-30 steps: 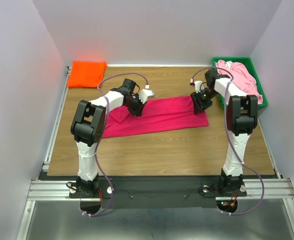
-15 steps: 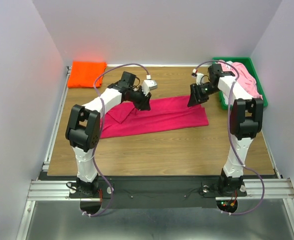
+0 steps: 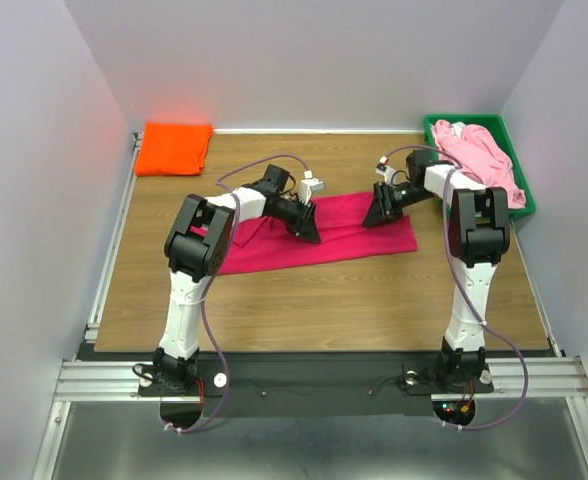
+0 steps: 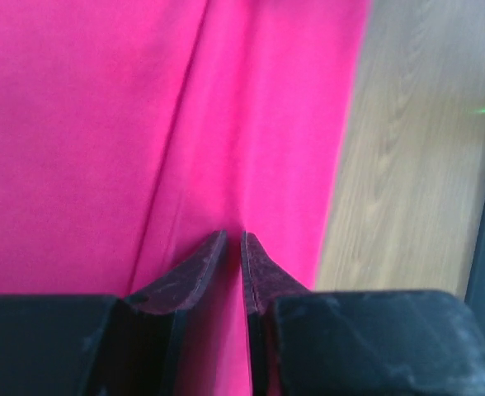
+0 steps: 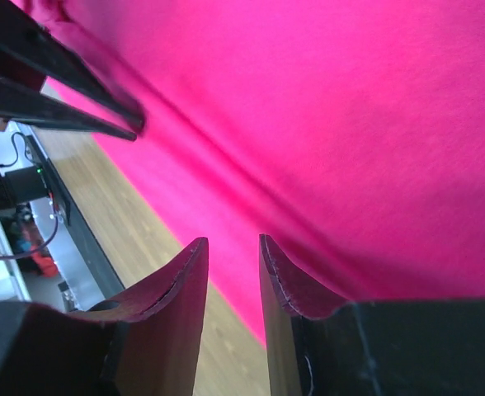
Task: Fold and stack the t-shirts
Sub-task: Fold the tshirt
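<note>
Top external: walled wood tabletop (image 3: 324, 300); left end effector (image 3: 312, 232), right end effector (image 3: 374, 216) apart over crimson t-shirt (image 3: 359, 238).

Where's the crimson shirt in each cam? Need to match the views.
Top external: crimson t-shirt lies flat mid-table, long side running left to right.
Left wrist: crimson t-shirt fills left and centre; wood at right.
Right wrist: crimson t-shirt fills top and right; wood at lower left.
Shared landmark: the shirt's straight edge against the wooden table.
</note>
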